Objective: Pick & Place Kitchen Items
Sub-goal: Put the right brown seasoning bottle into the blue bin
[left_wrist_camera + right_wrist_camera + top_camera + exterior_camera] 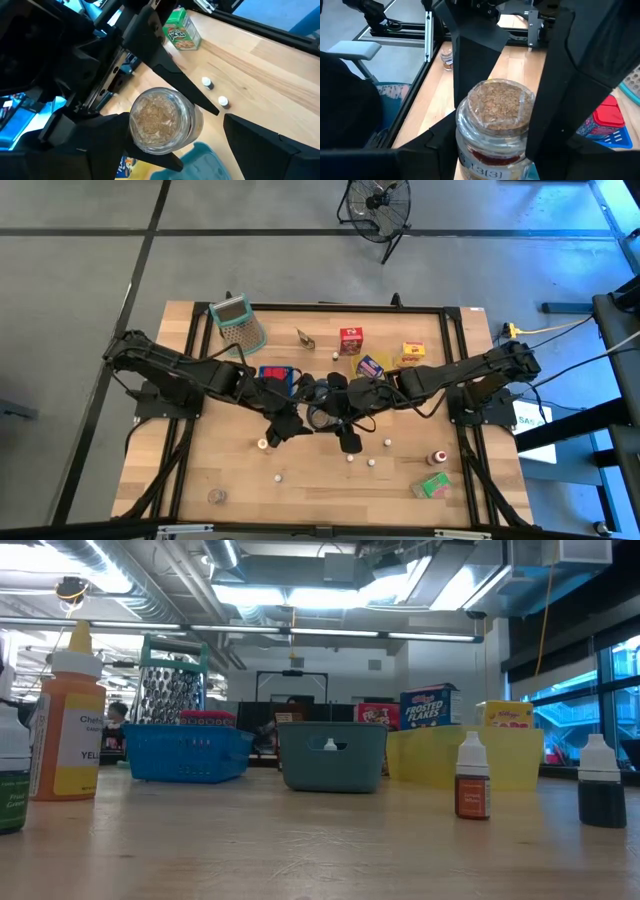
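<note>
Jar (492, 127) sits between right end effector (515, 125) fingers, apparently gripped.

A clear glass jar (162, 120) with a cork-like top sits between the dark fingers (165, 60) of a pincer, one finger crossing just beside its rim. The left pincer (200, 150) stands spread around it. On the wooden worktop (260, 70) beyond lie two small dark bottles with white caps and a green carton (181, 31).
</note>
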Tool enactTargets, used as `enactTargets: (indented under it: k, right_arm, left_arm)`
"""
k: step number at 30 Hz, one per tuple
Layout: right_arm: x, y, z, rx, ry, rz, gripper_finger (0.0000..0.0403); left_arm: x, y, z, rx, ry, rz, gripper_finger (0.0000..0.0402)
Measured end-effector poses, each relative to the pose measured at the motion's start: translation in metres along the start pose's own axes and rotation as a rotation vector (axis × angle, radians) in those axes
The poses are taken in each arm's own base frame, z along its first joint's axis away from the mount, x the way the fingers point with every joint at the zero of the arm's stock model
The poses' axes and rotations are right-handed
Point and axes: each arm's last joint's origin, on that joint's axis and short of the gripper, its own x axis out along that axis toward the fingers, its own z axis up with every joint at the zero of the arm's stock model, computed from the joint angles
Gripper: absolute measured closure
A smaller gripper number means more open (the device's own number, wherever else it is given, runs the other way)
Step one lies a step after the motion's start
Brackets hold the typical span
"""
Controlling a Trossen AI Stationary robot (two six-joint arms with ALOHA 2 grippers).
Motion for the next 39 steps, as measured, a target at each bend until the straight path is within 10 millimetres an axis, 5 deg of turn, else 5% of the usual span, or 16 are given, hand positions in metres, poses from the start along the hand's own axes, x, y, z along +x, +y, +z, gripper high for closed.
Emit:
enactTargets:
  k: [39]
  right_arm:
    - [-0.0002, -0.0011, 0.0003, 0.002, 0.002, 0.017, 0.0206]
  left_arm:
    - [0.0049, -0.0002, 0.0052, 0.103, -0.089, -0.033, 0.0084]
